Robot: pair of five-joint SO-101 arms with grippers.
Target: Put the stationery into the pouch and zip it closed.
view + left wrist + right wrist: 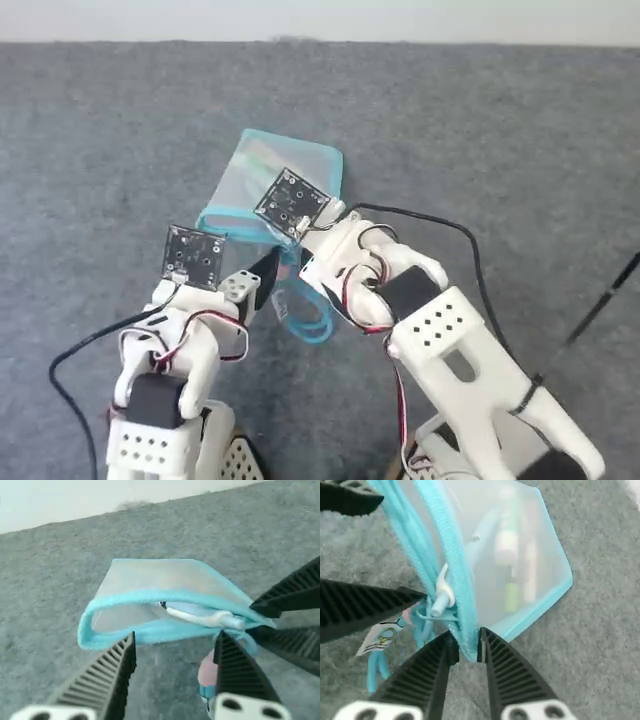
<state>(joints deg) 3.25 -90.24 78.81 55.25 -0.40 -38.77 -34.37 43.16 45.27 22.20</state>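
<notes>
The translucent pouch (268,178) with cyan trim lies on the grey carpet, and pens and other stationery (512,555) show through its wall. My right gripper (466,634) is shut on the pouch's cyan zipper edge (451,555), just past the white zipper pull (441,600). My left gripper (175,637) is open in front of the zipper edge (150,600), both fingers on the near side, with the pull (220,619) close to one fingertip. The pouch mouth gapes at the end away from the pull. The right gripper's black fingers (292,592) show beyond the pull.
A cyan strap loop (310,322) and a small paper tag (382,637) hang from the pouch's end between the two arms. Grey carpet (500,130) spreads all round. A black cable (470,250) runs along the right arm.
</notes>
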